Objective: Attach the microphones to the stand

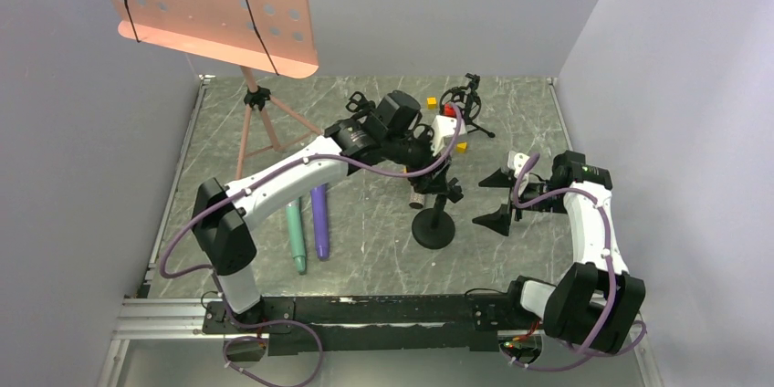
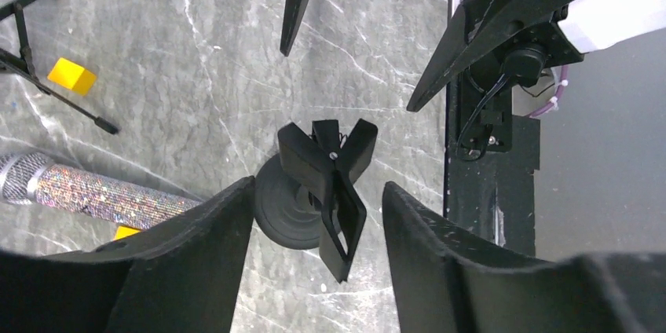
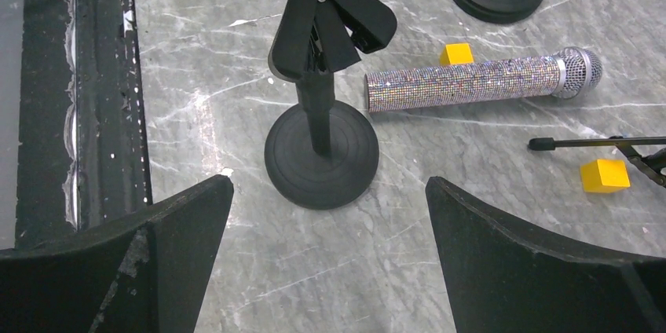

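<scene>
Microphones, none yet on the stand [image 1: 434, 225]: all three lie flat on the tabletop [image 1: 365, 264], and the clip [image 2: 330, 180] on top of the stand post holds nothing.

Copper microphone [image 3: 471, 82]: it lies just beside the stand's round base. Its long axis runs roughly level across the right wrist view, with the plain tail end toward the post and the silver mesh head pointing away. A yellow cube [image 3: 456, 53] sits against its far side. In the left wrist view its body passes behind the left-hand finger of the left pincer [image 2: 318, 188].

Purple microphone [image 1: 320, 221] and green microphone [image 1: 295, 236]: they lie side by side on the left of the tabletop. Their long axes run near-to-far, and they are partly under the left forearm, well apart from the stand.

Left pincer: it is spread and pinches nothing. It hangs over the stand, and the clip shows between its fingers from above.

Right pincer [image 3: 330, 184]: it is spread wide and empty, low on the right of the tabletop, and it faces the stand from the side.

Judgement: the left arm is nearer to every microphone. The copper one lies to the left of its pincer, close by. From the right pincer, the copper microphone lies beyond the stand and off to one side. A grasp would best cross its long axis at mid-body, leaving the tail free for the clip.
</scene>
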Motion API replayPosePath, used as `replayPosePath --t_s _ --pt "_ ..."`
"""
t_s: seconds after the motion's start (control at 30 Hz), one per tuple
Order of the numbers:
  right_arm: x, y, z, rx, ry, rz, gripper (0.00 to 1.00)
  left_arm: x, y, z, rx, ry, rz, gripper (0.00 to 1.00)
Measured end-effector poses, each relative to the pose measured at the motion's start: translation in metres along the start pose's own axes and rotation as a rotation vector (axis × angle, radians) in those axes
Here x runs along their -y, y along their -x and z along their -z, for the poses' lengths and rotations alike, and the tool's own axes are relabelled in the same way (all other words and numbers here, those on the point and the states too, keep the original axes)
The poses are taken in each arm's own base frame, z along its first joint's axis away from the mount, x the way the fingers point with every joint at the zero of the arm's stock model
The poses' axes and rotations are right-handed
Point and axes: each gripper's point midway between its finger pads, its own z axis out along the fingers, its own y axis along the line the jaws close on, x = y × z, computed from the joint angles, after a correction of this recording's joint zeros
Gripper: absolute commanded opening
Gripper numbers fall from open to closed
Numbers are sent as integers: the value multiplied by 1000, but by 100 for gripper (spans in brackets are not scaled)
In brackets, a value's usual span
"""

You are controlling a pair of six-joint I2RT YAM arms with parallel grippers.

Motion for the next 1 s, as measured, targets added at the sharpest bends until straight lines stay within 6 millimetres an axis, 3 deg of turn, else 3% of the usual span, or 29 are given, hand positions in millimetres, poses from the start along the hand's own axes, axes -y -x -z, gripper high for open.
replayPosePath --t_s 0.1,0.2,0.37,0.5,0.67,0.83,1.0 --pt "0 1 -1 0 2 -4 100 0 -3 4 0 19 11 80" --pt "-1 2 -4 1 11 -4 100 0 -5 11 12 55 18 82" --pt "-8 9 -14 6 62 29 100 8 -6 41 80 140 28 99" --pt "-12 20 -25 2 119 93 100 20 -6 81 209 243 34 99" --pt "-3 35 -33 7 137 161 100 27 -17 126 329 369 48 99" --pt "12 38 -40 -5 148 162 100 19 -46 135 323 451 102 99" --pt "6 42 -52 -3 206 144 99 14 -75 138 300 509 151 99"
